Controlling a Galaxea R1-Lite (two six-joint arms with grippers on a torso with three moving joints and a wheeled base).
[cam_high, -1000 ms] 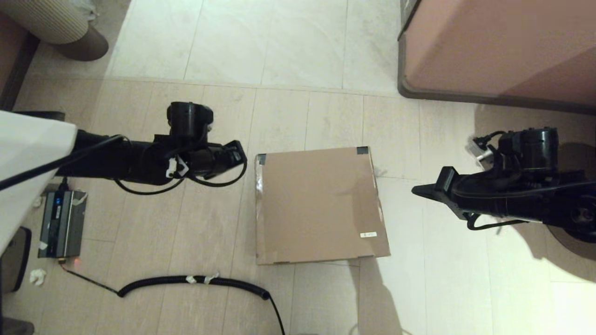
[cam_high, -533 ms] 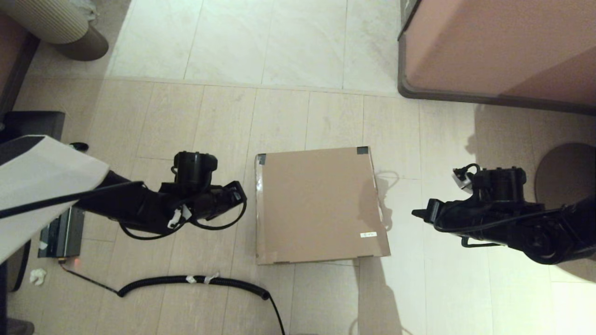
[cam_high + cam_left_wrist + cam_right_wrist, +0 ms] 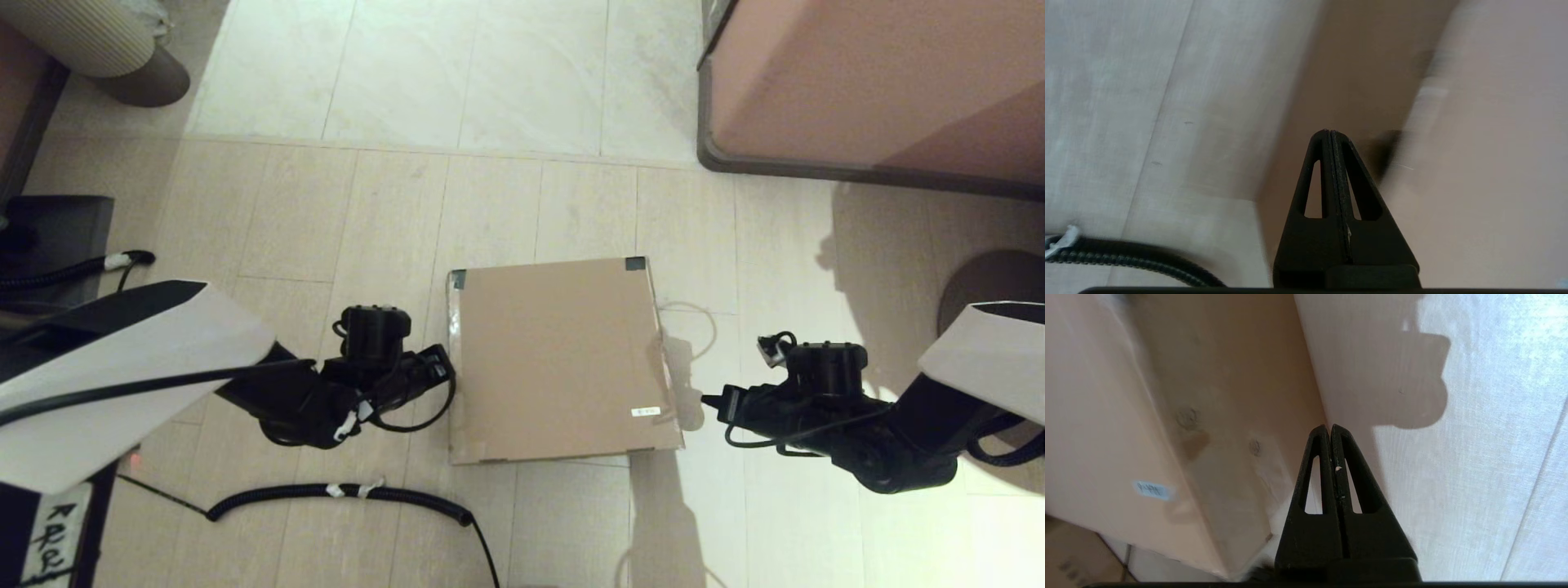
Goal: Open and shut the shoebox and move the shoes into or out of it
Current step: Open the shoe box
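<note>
Shoebox (image 3: 559,359) lidded — both arms flanking, jaws pressed together.

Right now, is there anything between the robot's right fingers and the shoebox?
No. In the head view only bare floor tile in shadow lies between the right gripper and the shoebox; its fingers are shut.

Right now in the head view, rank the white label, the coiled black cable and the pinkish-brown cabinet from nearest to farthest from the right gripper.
1. White label: on the shoebox lid, just to the left of the right gripper.
2. Coiled black cable: on the floor past the box, toward the robot's left.
3. Pinkish-brown cabinet: far ahead, on the right.
</note>
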